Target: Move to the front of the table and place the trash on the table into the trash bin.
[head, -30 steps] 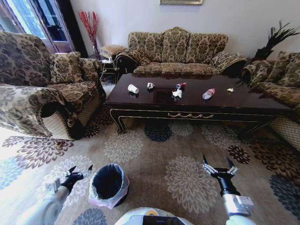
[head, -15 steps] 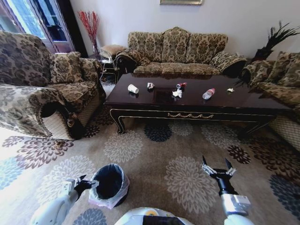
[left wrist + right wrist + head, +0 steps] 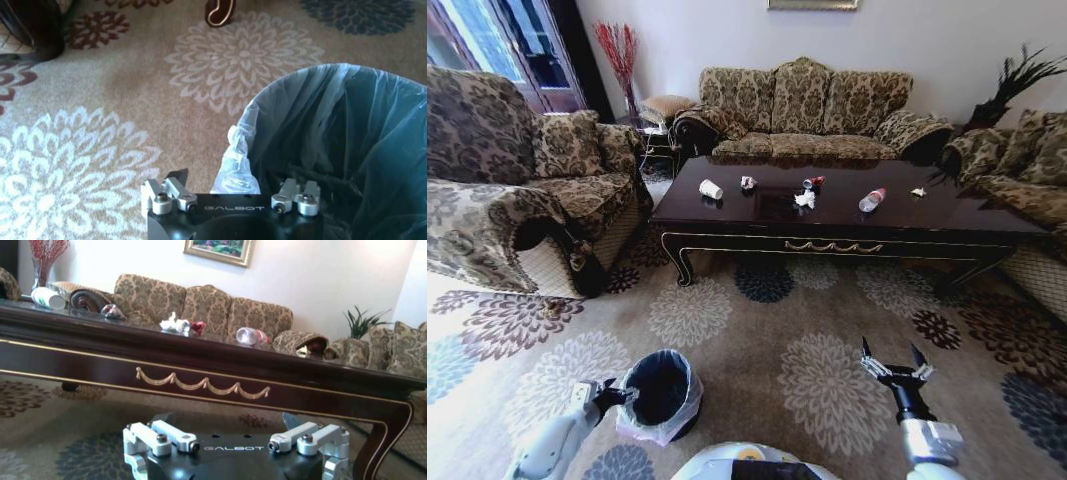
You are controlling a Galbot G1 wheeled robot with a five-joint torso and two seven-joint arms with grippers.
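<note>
Straddling the small round bag-lined trash bin (image 3: pixel 659 392) rim at 7 o'clock, left gripper (image 3: pixel 614 395) was wide, empty; right gripper (image 3: pixel 892 365) wide. White cup, red can, clear bottle litter (image 3: pixel 807 193) sat on glossy dark-brown table (image 3: pixel 947 215), 12 o'clock; nothing binned.

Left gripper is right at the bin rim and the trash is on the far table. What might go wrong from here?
1. The left gripper, fingers open, straddles the rim of the small dark trash bin; its translucent plastic liner is thin and could snag or pull off.
2. The light bin might tip if nudged.
3. The white paper cup and clear red-capped bottle lie on their sides on the glossy dark wooden table and may roll when touched. The right gripper hangs open, well short.
</note>
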